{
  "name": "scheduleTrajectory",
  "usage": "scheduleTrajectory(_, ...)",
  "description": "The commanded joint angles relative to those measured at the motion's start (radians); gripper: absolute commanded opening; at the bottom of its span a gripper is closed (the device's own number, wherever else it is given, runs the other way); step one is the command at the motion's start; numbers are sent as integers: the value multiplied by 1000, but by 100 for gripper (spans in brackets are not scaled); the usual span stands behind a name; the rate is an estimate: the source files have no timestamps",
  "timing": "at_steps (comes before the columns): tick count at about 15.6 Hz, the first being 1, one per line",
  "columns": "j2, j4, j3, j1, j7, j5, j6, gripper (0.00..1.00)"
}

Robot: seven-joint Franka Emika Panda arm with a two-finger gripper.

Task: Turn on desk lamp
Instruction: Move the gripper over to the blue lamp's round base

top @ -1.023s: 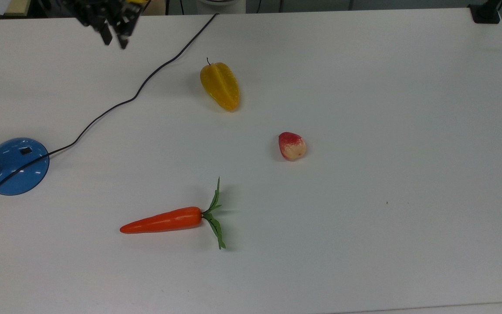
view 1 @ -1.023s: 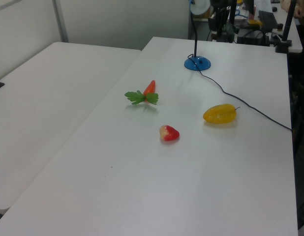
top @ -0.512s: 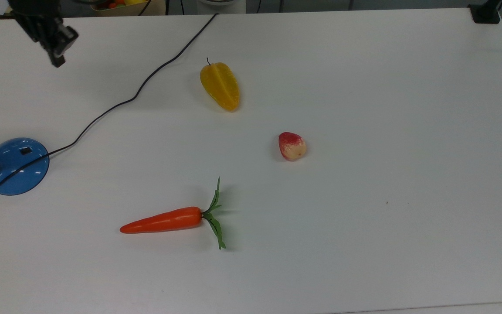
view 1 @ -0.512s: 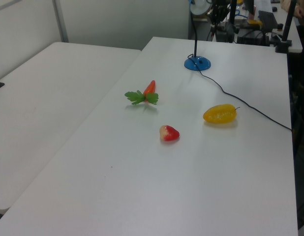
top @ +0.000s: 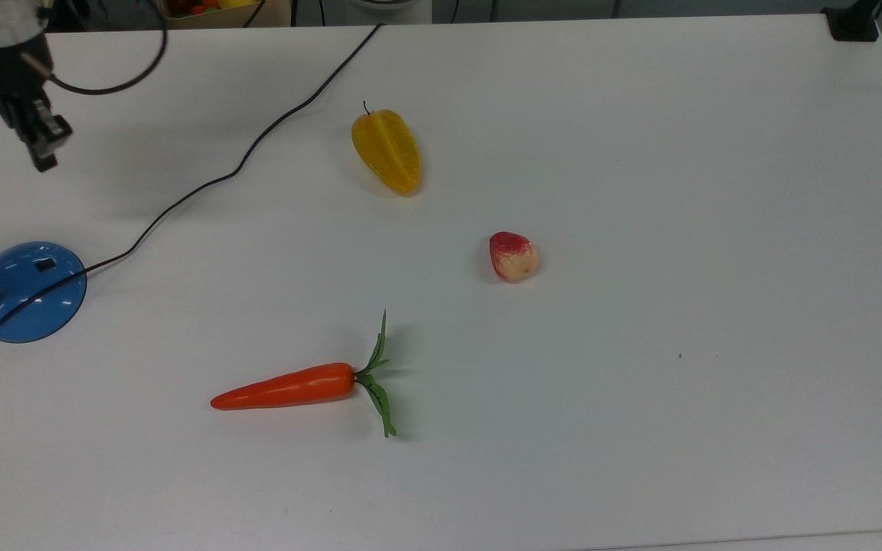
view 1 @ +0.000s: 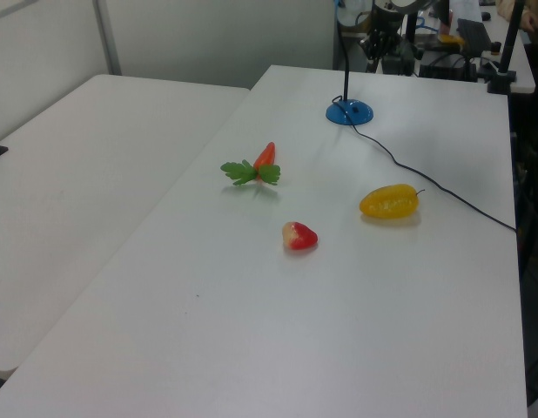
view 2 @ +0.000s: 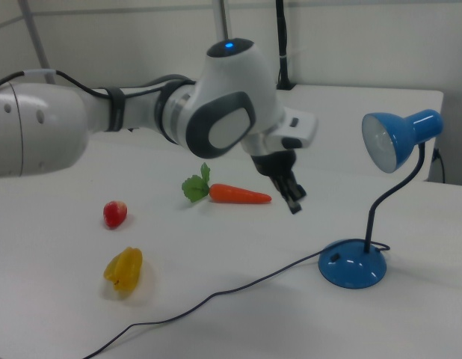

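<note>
The desk lamp stands at the top view's left edge on its glossy blue dome base (top: 27, 295), with a small black switch (top: 46, 265) on top. In the right view its base (view 2: 352, 265) carries a thin black stem up to a blue shade (view 2: 395, 138) that faces the arm. Its black cord (top: 242, 161) snakes off to the table's far edge. My gripper (top: 43, 157) hangs in the air above the table, short of the base, fingers together and holding nothing. In the right view the gripper (view 2: 294, 200) points down to the left of the lamp.
On the white table (top: 678, 191) lie a yellow starfruit (top: 386, 151), a red and cream fruit (top: 513, 256) and an orange carrot (top: 288, 387) with green leaves. A black clamp (top: 853, 23) sits at the far right corner. A second table (view 1: 69, 174) adjoins in the left view.
My gripper has travelled toward the top view's left and down, closer to the lamp base. The lamp, the cord and the fruits have stayed put.
</note>
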Motion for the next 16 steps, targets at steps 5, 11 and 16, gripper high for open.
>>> scheduleTrajectory(5, 46, 2, 0, -45, 20, 13, 83, 0)
scheduleTrajectory(11, 127, 2, 0, -52, 19, 13, 215, 0)
scheduleTrajectory(16, 169, 3, 0, -69, 11, 12, 261, 0)
